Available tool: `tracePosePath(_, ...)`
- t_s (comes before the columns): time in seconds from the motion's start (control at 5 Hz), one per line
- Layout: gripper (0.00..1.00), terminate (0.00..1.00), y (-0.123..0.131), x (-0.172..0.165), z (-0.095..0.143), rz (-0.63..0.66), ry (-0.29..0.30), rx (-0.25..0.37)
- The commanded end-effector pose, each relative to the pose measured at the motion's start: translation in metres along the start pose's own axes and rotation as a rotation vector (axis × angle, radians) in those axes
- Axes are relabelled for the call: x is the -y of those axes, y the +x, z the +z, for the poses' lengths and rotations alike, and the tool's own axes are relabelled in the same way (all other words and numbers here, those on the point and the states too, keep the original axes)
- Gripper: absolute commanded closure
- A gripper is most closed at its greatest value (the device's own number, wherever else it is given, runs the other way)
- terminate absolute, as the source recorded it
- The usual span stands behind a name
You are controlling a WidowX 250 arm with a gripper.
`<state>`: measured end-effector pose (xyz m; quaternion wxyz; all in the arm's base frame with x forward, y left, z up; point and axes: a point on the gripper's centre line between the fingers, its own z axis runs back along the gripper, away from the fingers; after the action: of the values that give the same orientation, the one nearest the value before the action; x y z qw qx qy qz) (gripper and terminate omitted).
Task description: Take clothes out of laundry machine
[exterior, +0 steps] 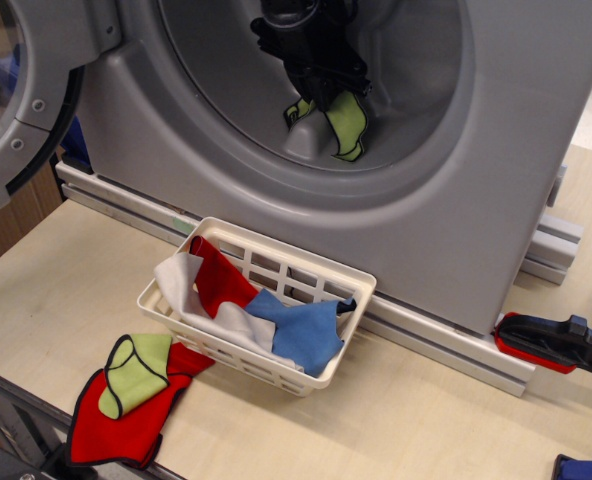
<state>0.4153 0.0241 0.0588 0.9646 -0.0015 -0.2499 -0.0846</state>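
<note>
Holding the green cloth [344,122] in my claw [324,92], jaws pinched on its upper part, inside the washer [476,200] drum. Cloth hangs from the claw in two limp ends, the longer one on the right, its tip down near the grey rib at the drum floor; can't tell if it touches. Washer door [21,95] swung open, left of the washer.

White basket [306,275] sits on the table [426,420] just in front of the washer, below the opening. In the basket: a red cloth [219,282], a white cloth [181,282], a blue cloth [304,332]. Left of the basket, at the table's front edge, a second red cloth [126,420] with another green cloth [136,370] on top. Right of the washer, a red-and-black clamp [551,342] lies on the table.
</note>
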Motion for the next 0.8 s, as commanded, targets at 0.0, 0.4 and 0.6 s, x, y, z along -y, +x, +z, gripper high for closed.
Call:
tracePosePath(0.0, 1.0, 0.0, -0.01, -0.001, 0.062, 0.085, 0.047, 0.043)
tracePosePath(0.4, 1.0, 0.0, -0.074, 0.005, 0.102, 0.2, 0.089, -0.237)
tracePosePath(0.6, 1.0, 0.0, -0.114, 0.018, 0.086, 0.214, 0.069, -0.321)
